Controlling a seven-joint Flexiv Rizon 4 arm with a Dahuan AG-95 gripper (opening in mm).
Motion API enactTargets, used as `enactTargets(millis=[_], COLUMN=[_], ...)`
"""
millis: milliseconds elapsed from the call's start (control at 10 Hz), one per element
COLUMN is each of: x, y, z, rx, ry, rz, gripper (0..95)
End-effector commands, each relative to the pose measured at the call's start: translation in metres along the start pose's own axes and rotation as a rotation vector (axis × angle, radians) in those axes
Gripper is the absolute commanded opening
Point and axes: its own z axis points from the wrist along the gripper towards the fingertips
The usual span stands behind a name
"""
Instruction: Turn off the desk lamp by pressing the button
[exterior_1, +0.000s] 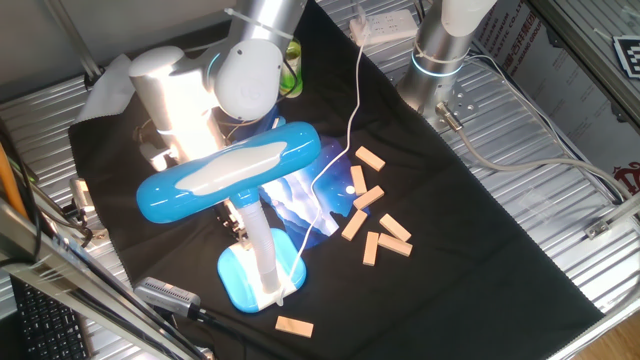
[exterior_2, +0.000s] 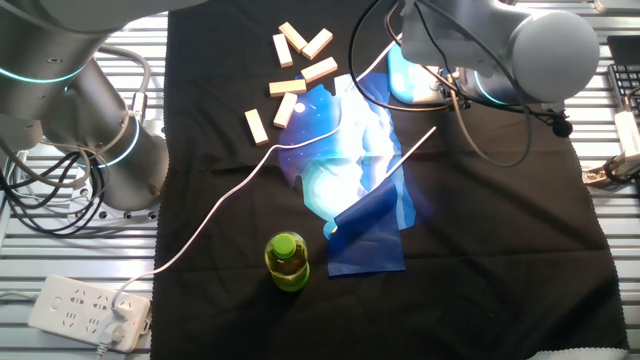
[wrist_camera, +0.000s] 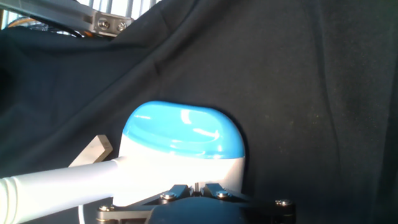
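Note:
The desk lamp stands on the black cloth with its sky-blue oval head (exterior_1: 230, 170) on a white neck (exterior_1: 258, 235) above a rounded blue base (exterior_1: 240, 280). It is lit and throws a bright patch on the blue sheet (exterior_1: 300, 205). My gripper (exterior_1: 235, 222) is low behind the head, mostly hidden by it. In the hand view the lamp base (wrist_camera: 180, 134) fills the middle, and my gripper (wrist_camera: 199, 186) sits right at its white lower part, fingers drawn together. The white cord (exterior_1: 345, 140) runs to the back.
Several wooden blocks (exterior_1: 375, 215) lie right of the lamp, and one (exterior_1: 294, 326) lies in front of it. A green bottle (exterior_2: 287, 260) stands on the cloth. A power strip (exterior_2: 85, 310) and the robot base (exterior_2: 90, 130) are off the cloth.

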Motion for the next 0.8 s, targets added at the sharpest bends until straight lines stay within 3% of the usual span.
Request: enactTargets(millis=[100, 800], x=[0.0003, 0.0025], y=[0.0000, -0.0001], z=[0.0000, 0.0025], rx=[0.000, 0.000], ry=[0.000, -0.003], rz=[0.001, 0.003], gripper=[0.0, 0.0])
